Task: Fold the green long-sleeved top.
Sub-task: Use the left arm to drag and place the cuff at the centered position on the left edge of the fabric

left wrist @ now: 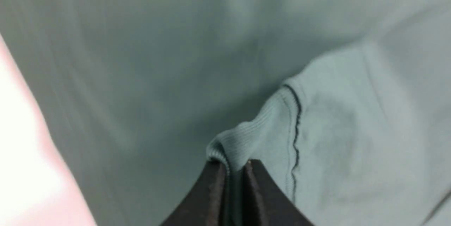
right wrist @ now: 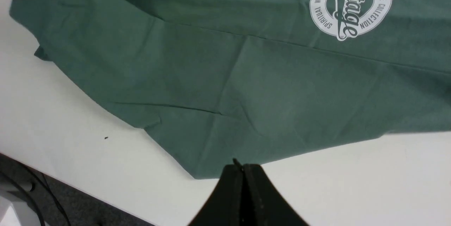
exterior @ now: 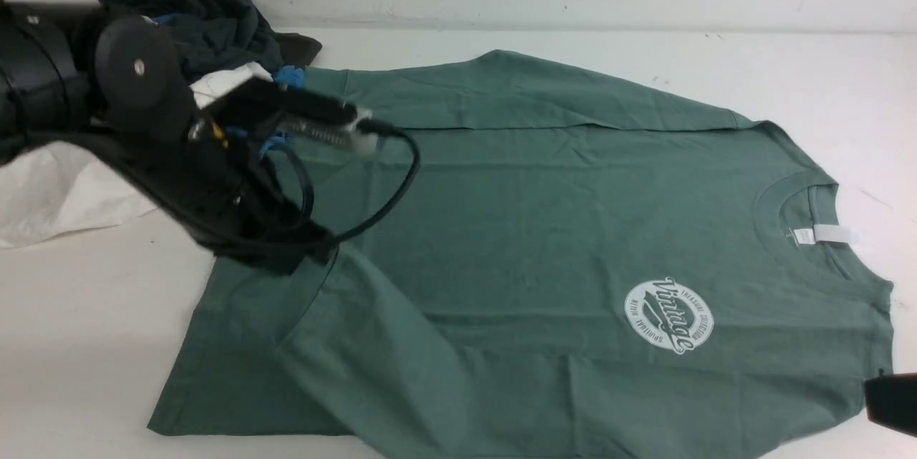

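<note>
We count one green long-sleeved top (exterior: 530,230) bearing one round "Vintage" logo (exterior: 669,316), one white garment (exterior: 79,190), one dark garment (exterior: 215,26), one bench (exterior: 71,344) beneath them, and two end effectors, one left (left wrist: 236,180) and one right (right wrist: 243,169).

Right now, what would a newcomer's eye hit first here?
The big green long-sleeved top spread across the table, one sleeve laid along its far side, with the round white "Vintage" logo toward its right half. Then the left gripper, pinching a ribbed cuff of the top at the left. Behind that arm, a dark bundled garment sits at the far left.
</note>
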You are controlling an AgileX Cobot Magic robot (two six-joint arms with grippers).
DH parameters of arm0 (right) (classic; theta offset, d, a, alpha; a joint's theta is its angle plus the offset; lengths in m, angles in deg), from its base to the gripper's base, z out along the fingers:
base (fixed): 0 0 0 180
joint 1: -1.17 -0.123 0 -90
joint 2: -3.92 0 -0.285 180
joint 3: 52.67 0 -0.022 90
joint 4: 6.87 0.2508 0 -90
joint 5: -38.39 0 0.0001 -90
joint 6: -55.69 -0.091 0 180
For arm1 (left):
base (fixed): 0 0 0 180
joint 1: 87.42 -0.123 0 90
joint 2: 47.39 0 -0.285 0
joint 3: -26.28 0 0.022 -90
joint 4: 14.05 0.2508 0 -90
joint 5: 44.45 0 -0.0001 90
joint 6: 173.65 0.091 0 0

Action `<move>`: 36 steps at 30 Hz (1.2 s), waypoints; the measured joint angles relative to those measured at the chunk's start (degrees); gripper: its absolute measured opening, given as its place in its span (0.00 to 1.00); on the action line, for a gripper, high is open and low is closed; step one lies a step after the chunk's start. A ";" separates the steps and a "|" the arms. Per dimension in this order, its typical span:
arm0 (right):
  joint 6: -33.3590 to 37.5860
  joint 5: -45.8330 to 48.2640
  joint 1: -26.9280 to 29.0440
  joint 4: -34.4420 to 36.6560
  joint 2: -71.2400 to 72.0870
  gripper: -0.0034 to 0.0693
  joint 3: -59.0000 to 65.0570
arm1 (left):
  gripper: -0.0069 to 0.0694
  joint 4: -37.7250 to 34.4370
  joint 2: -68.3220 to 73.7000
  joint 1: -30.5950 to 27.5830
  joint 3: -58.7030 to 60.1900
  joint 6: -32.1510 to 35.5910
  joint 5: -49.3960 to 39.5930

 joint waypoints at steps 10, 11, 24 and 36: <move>0.00 -2.25 0.00 0.05 0.00 0.03 0.00 | 0.14 12.30 7.65 -0.62 -25.75 -4.93 -1.45; 0.00 -2.50 0.00 0.05 0.00 0.03 0.00 | 0.14 13.13 8.99 -0.75 -27.12 -5.67 -1.39; 0.06 -1.94 0.00 0.23 0.00 0.03 0.00 | 0.14 20.77 24.48 -1.15 -30.17 -8.01 -0.59; 0.17 2.14 0.00 -4.93 0.00 0.03 -0.59 | 0.25 24.69 29.23 -1.15 -30.62 -9.68 1.99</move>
